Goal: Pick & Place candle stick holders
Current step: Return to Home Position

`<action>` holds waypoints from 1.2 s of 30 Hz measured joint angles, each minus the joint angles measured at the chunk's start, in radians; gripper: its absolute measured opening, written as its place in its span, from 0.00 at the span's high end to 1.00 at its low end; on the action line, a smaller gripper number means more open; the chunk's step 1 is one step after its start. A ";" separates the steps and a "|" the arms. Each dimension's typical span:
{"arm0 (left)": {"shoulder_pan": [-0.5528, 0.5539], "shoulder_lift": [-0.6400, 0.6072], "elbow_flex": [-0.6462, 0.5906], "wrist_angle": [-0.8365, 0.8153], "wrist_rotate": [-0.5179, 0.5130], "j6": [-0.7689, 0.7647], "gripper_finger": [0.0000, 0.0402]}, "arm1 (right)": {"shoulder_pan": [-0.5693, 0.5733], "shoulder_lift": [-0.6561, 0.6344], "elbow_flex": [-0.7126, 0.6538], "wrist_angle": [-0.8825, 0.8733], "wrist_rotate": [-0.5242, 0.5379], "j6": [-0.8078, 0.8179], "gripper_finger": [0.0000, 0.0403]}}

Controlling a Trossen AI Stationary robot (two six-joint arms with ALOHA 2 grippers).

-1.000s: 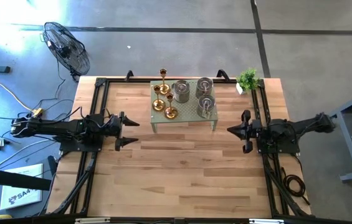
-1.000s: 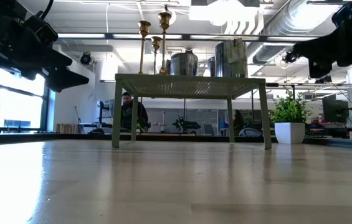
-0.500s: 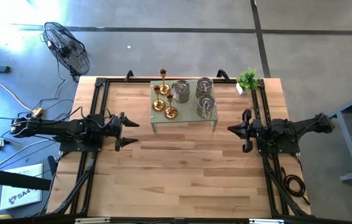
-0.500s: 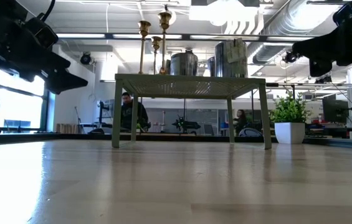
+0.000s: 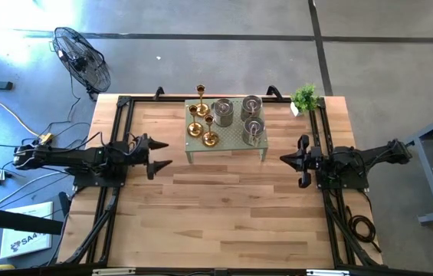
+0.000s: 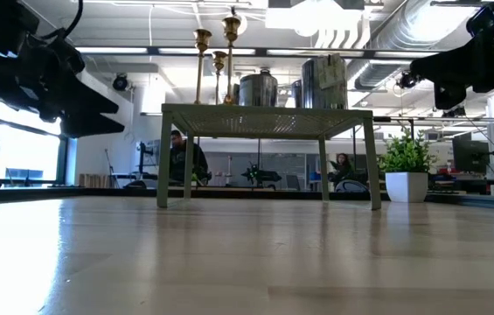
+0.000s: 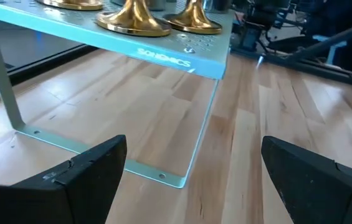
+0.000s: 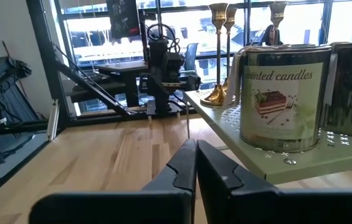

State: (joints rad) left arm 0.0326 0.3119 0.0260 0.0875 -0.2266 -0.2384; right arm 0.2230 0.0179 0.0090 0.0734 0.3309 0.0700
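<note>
The bench (image 5: 224, 222) carries no holders: all three stand on the shelf (image 5: 230, 149), so placing looks finished and the step in hand is likely the retreat to rest. The next move calls only for each arm to fold home without clipping the shelf. The left end effector (image 5: 162, 154), left of the shelf, gapes wide and grips nothing. The right end effector (image 5: 283, 159), right of the shelf, is pressed closed and empty. The silver candle tins fill the shelf's right half, the gold holders (image 5: 195, 129) its left
</note>
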 joint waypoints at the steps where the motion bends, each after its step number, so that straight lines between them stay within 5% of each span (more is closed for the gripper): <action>1: 0.000 0.000 0.000 -0.001 0.000 -0.002 0.09 | 0.000 0.000 0.000 0.000 0.000 0.000 0.99; 12: 0.000 -0.036 0.019 -0.039 0.119 0.075 0.09 | 0.000 0.000 0.000 0.002 0.000 0.000 0.98; 26: 0.000 -0.247 0.026 -0.150 0.175 0.180 0.09 | 0.000 0.000 0.000 0.004 0.000 0.000 0.99; 36: -0.001 -0.303 0.028 -0.160 0.323 0.234 0.09 | 0.000 0.000 0.000 0.005 0.000 0.000 0.98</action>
State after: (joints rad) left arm 0.0320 0.0085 0.0540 -0.0722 0.0960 -0.0041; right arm 0.2231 0.0181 0.0086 0.0784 0.3309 0.0704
